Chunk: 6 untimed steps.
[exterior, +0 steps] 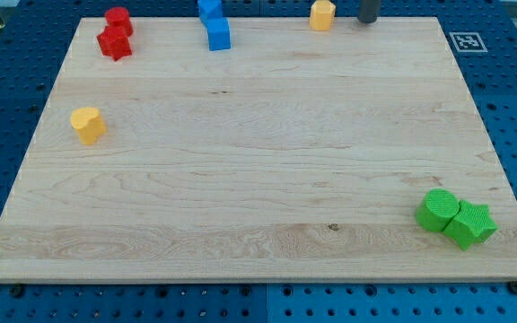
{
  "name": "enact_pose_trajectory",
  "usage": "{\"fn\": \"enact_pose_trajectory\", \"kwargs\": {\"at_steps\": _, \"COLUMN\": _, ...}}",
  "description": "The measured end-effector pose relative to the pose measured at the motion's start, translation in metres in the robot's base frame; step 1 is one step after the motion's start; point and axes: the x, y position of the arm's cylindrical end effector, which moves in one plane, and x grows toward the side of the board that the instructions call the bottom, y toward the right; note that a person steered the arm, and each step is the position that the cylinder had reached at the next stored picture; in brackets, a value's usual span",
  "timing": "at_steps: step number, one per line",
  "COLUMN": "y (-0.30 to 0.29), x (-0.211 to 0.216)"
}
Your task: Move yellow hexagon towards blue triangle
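My tip [367, 21]: at the board's [258, 179] top edge, touching nothing, bare. Yellow hexagon [322, 14]: just beside, to the view's left. Blue triangle [209, 9] with blue cube [218, 34]: farther left. Red pair [115, 34], yellow heart-like block [88, 124]: far left. Green pair [456, 218]: well below, rightward.

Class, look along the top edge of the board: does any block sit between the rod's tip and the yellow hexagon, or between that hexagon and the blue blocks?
Nothing visible does. My tip is just right of the yellow hexagon, bare board between. Leftward, bare wood runs to the two touching blue blocks; which is the triangle is unclear.
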Motion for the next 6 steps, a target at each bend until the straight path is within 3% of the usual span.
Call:
{"fn": "enact_pose_trajectory", "kwargs": {"at_steps": 2, "y": -0.018, "x": -0.002}}
{"fn": "enact_pose_trajectory", "kwargs": {"at_steps": 4, "y": -0.101, "x": 0.000}}
{"fn": "enact_pose_trajectory", "kwargs": {"at_steps": 6, "y": -0.144, "x": 0.043}}
